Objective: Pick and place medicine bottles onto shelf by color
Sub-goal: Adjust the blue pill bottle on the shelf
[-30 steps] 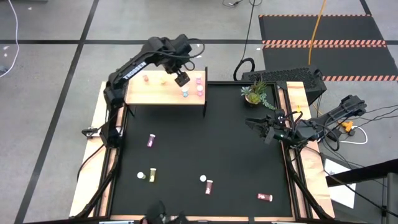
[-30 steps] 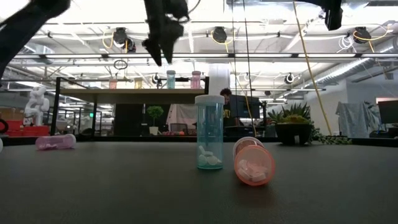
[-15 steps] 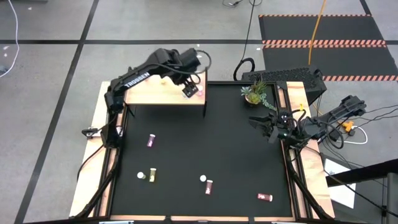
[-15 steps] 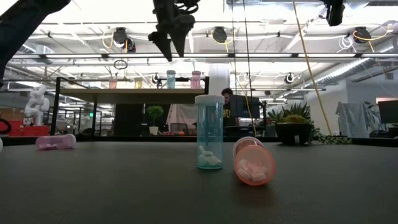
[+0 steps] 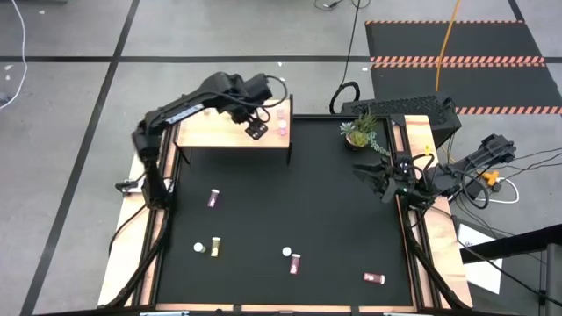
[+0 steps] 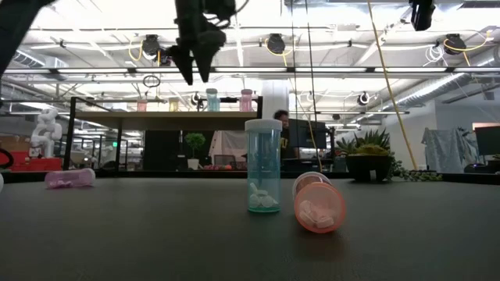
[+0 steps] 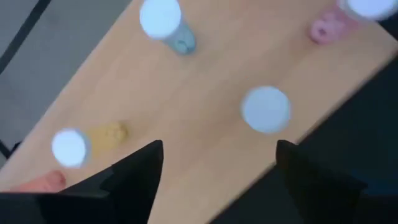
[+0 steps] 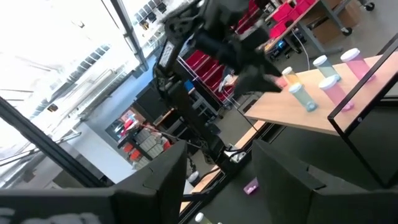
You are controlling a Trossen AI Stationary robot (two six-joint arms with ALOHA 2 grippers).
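The pale wooden shelf stands on black legs at the table's far left. Several capped medicine bottles stand upright on it: teal, pink, yellow, and one showing only its white cap. My left gripper hangs open above the shelf's near edge, pointing down, with nothing between its fingers. On the black table a teal bottle stands upright, while a red one and a magenta one lie on their sides. My right gripper waits open at the table's right side.
More bottles lie near the table's front: a yellow one and a red one. A potted plant stands at the far right. Wooden rails line the table's sides.
My left gripper has moved over the shelf from its middle toward its near edge, swinging right and then back left, sinking a little and rolling about its own axis. The bottles have stayed where they were.
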